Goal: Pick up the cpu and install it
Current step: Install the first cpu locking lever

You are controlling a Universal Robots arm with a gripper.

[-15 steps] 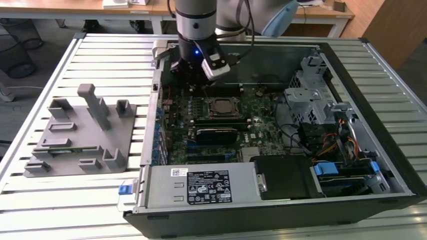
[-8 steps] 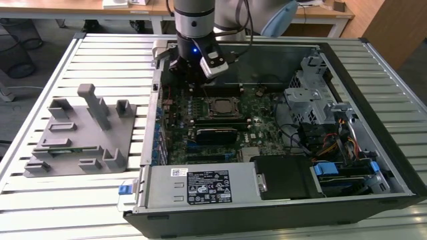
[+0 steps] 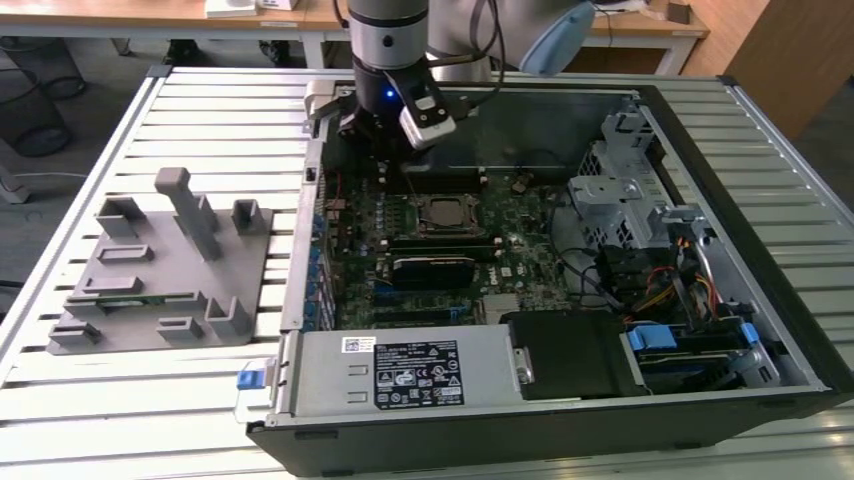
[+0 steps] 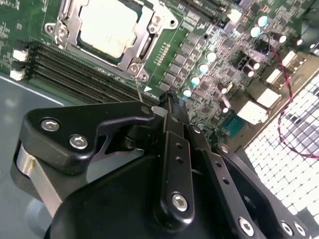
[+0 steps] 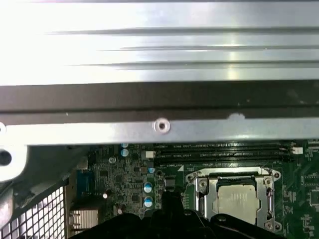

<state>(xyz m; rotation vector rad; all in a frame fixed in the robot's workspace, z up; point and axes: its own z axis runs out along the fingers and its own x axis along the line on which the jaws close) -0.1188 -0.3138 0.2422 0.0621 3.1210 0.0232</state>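
A robot arm hangs over an open computer case (image 3: 787, 330) that lies on its side on a slatted metal bench (image 3: 200, 110). The arm's gripper (image 3: 387, 150) is poised just inside the case's far wall, above the far part of the green motherboard (image 3: 521, 235). In the second wrist view the gripper (image 4: 168, 102) shows its black fingers (image 4: 174, 124) drawn together to a narrow tip with nothing held between them.

The cpu (image 3: 442, 213) sits in the socket near the middle of the motherboard, its silver top facing up inside the metal socket frame (image 3: 416, 228). It shows in both wrist views as a pale square (image 4: 108, 26) (image 5: 240, 197) bounded by the frame's steel border (image 4: 67, 30), and the gripper stands apart from it, toward the case's far wall. Memory slots (image 4: 75, 69) run alongside the socket, and a row of small capacitors (image 4: 204, 69) stands between the socket and the rear ports.

Toward the case's side on the exterior view's right stand a grey drive cage (image 3: 621, 190) and a bundle of coloured cables (image 3: 661, 285). A power supply (image 3: 400, 375) bearing a label fills the near end of the case, with a black box (image 3: 574, 355) beside it. On the bench to the exterior view's left of the case rests a grey fixture (image 3: 160, 270) with upright posts and slots.
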